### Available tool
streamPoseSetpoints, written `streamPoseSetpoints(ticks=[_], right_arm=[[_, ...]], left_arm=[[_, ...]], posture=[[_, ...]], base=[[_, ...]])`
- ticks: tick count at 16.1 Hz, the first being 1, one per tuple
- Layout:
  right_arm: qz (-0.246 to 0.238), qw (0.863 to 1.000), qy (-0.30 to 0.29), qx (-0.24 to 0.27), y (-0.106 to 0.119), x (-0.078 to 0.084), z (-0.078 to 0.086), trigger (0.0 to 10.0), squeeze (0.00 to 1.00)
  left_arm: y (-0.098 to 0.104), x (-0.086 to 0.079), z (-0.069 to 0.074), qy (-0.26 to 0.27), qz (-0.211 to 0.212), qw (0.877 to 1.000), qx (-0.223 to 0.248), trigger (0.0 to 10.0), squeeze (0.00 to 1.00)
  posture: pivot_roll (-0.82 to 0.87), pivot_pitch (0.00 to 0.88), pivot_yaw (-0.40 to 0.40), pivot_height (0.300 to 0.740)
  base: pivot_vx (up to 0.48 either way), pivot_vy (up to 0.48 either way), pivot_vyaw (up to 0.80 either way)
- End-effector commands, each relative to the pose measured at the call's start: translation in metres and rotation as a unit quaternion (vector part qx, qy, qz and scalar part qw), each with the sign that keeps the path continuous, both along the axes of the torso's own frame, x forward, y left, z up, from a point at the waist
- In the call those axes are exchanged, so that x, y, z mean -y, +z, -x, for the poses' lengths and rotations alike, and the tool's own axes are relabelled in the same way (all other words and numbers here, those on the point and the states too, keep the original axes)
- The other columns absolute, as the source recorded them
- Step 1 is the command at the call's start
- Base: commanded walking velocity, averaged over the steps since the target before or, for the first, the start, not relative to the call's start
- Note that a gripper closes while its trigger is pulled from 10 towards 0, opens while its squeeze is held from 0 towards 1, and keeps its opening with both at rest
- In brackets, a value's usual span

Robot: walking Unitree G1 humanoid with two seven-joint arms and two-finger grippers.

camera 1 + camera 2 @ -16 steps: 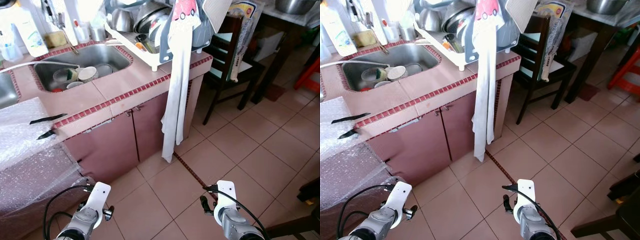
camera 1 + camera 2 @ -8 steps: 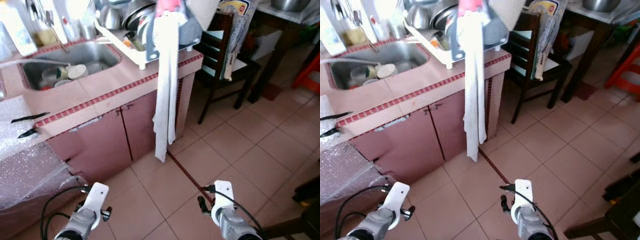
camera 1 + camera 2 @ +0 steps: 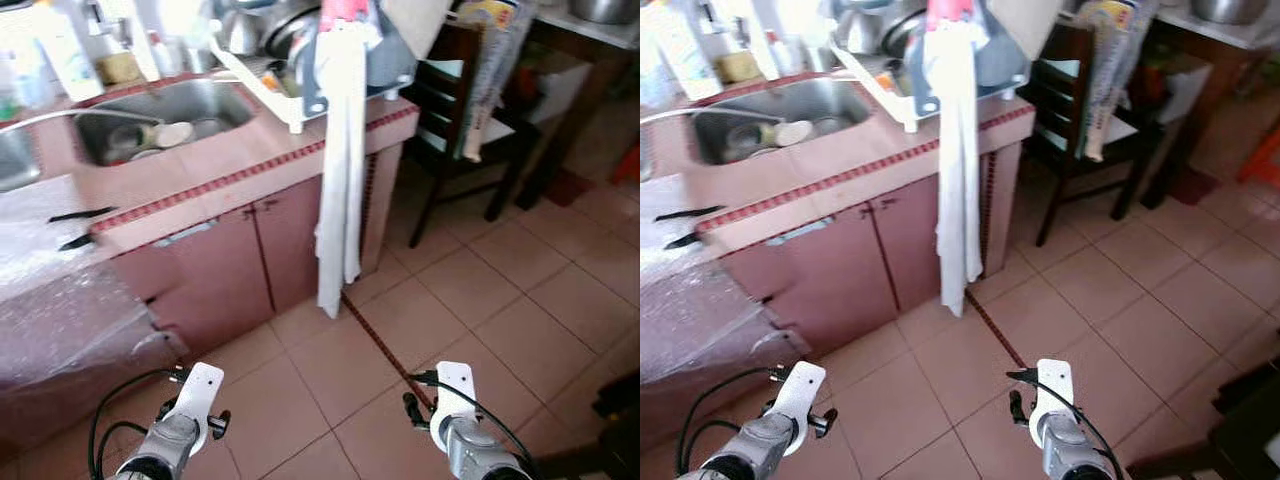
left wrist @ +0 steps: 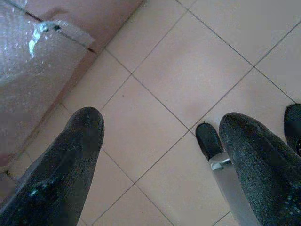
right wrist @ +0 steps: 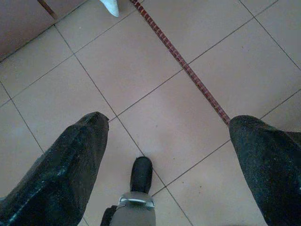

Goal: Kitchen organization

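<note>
A pink tiled counter (image 3: 250, 160) runs across the back left, with a steel sink (image 3: 225, 100) that holds several cups and bowls (image 3: 172, 133). A white dish rack (image 3: 290, 95) full of pots stands at the counter's end. A long white towel (image 3: 340, 170) hangs from it down past the cabinet doors (image 3: 260, 260). My left arm (image 3: 185, 425) and right arm (image 3: 455, 420) hang low over the floor. The left gripper (image 4: 162, 122) is open above bare tiles. The right gripper (image 5: 170, 123) is open too, with nothing between its fingers.
A bulky thing wrapped in bubble wrap (image 3: 60, 290) stands at the left against the counter, two black strips (image 3: 75, 215) on top. A dark wooden chair (image 3: 460, 110) stands right of the counter. Beige floor tiles (image 3: 480, 300) spread ahead and right. My foot (image 5: 141, 174) shows below the right gripper.
The whole picture has swung a little as the camera moved and is now blurred. Both arms hang as before, and nothing on the counter has shifted.
</note>
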State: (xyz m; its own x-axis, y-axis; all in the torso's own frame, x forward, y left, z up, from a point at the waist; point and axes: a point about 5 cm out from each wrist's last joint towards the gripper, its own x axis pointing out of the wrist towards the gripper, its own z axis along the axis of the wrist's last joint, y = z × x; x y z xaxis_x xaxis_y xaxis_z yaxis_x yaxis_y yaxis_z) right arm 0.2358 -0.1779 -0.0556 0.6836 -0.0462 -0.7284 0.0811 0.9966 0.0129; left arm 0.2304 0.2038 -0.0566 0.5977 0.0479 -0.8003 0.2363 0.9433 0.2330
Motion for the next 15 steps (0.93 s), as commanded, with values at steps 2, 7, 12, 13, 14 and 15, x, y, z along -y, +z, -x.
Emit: streamPoseSetpoints(ticks=[2, 7, 12, 13, 14, 15], right_arm=[[-0.002, 1.000, 0.000, -0.002, 0.000, -0.001, 0.000, 10.0, 0.00], [-0.025, 0.999, -0.034, 0.017, 0.004, 0.002, -0.005, 10.0, 0.00], [-0.007, 0.997, 0.024, 0.066, 0.026, 0.008, -0.032, 10.0, 0.00], [-0.007, 0.997, 0.022, 0.070, 0.029, 0.012, -0.035, 10.0, 0.00], [-0.015, 0.997, 0.014, 0.070, 0.030, 0.015, -0.036, 10.0, 0.00], [-0.018, 0.997, 0.013, 0.068, 0.030, 0.015, -0.036, 10.0, 0.00]], left_arm=[[0.003, -0.006, -0.003, 0.009, -0.009, 1.000, 0.004, 10.0, 0.00], [0.003, -0.009, -0.002, 0.017, -0.024, 1.000, 0.008, 10.0, 0.00], [0.013, -0.026, -0.010, 0.119, 0.021, 0.991, 0.050, 10.0, 0.00], [0.013, -0.024, -0.012, 0.126, 0.038, 0.990, 0.053, 10.0, 0.00], [0.012, -0.021, -0.012, 0.138, 0.057, 0.988, 0.048, 10.0, 0.00], [0.010, -0.016, -0.010, 0.132, 0.062, 0.989, 0.037, 10.0, 0.00]], posture=[[-0.04, 0.083, 0.015, 0.740], [-0.03, 0.082, 0.012, 0.740], [-0.03, 0.084, 0.002, 0.740], [-0.02, 0.083, 0.001, 0.740], [-0.02, 0.082, 0.000, 0.740], [-0.03, 0.078, 0.000, 0.740]], base=[[0.000, 0.000, 0.00], [0.000, 0.000, 0.00], [0.000, 0.000, 0.00], [0.000, 0.000, 0.00], [0.000, 0.000, 0.00], [0.000, 0.000, 0.00]])
